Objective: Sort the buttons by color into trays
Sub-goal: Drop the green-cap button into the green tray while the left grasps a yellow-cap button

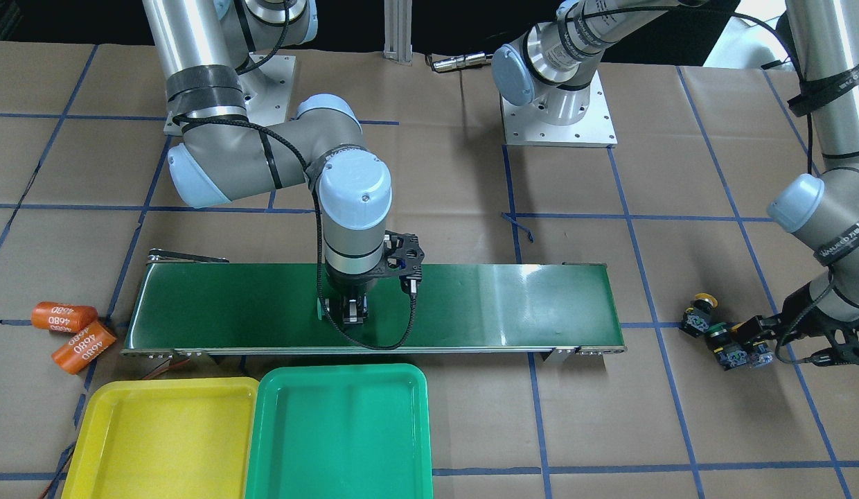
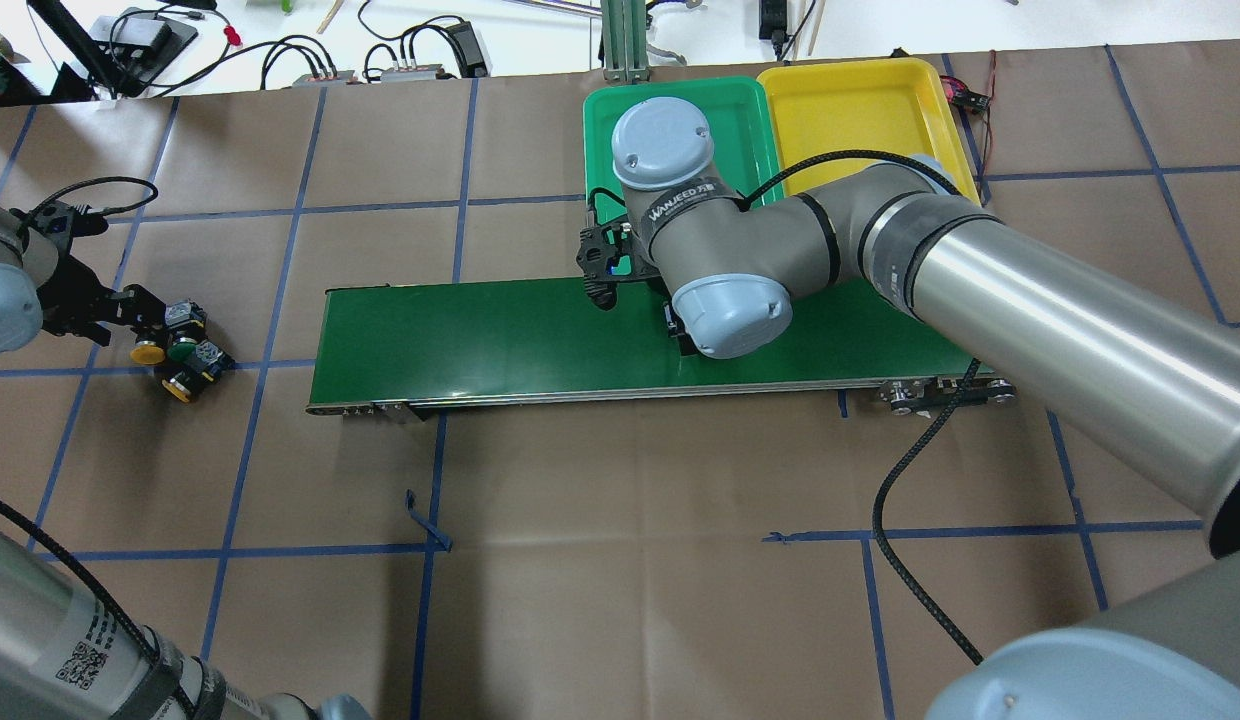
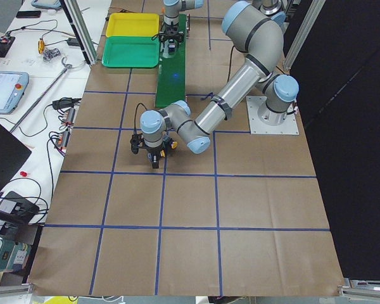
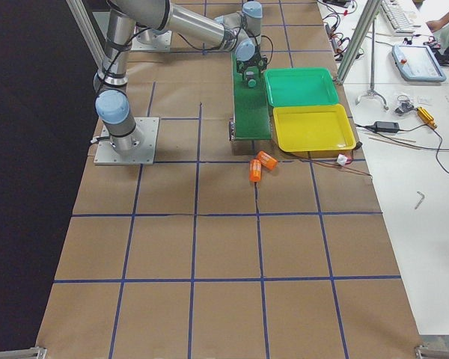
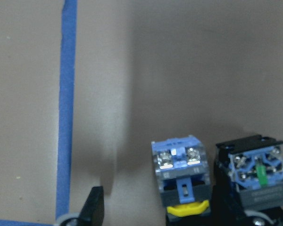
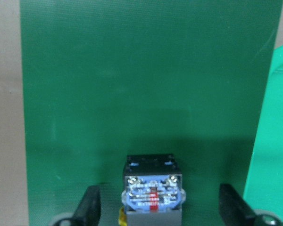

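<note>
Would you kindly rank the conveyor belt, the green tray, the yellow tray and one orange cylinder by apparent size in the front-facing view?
1. conveyor belt
2. green tray and yellow tray: about alike, both cropped at the bottom edge
3. orange cylinder

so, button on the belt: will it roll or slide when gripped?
Probably won't roll: the button looks blocky, flat-sided. Likely rigid enough for the right hand to pinch. May slide on the smooth belt if one finger touches first.
</note>
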You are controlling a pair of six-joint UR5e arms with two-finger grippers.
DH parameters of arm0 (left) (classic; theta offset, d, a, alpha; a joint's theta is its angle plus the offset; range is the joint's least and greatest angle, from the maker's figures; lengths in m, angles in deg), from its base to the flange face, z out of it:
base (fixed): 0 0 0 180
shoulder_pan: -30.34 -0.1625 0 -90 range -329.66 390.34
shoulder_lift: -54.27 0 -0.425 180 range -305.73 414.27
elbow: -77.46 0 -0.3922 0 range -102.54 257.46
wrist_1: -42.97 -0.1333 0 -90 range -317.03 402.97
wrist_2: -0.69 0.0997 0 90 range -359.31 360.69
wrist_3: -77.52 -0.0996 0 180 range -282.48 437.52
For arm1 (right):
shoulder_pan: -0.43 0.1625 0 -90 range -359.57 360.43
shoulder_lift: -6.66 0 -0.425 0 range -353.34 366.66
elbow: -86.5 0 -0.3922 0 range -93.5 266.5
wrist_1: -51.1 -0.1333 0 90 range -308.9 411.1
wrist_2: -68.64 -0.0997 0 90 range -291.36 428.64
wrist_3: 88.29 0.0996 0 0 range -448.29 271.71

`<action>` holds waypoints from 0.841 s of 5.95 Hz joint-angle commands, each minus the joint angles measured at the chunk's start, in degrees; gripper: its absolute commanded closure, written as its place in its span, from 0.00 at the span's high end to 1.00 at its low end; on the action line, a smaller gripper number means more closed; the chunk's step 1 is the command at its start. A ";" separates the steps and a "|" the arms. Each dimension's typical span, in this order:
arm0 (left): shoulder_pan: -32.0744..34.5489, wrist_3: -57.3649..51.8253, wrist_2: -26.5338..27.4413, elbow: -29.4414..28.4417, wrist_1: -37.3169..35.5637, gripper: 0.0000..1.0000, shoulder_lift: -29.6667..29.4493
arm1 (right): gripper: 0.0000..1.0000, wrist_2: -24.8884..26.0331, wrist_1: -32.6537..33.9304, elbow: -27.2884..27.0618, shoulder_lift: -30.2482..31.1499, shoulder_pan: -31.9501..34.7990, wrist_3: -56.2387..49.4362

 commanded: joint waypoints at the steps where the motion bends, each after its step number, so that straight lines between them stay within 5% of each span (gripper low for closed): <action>1: -0.07 -0.38 -0.01 0.01 0.34 0.22 0.33 | 0.35 1.00 -0.79 -1.21 1.03 -3.66 -0.94; 2: -0.07 -0.56 -0.10 -0.08 0.70 0.01 0.51 | 0.18 2.31 -0.62 -1.03 1.74 -4.29 -1.48; 5: 3.77 -21.18 -0.01 -0.96 6.72 0.00 7.41 | 0.11 1.98 3.91 1.94 4.04 -5.70 -2.54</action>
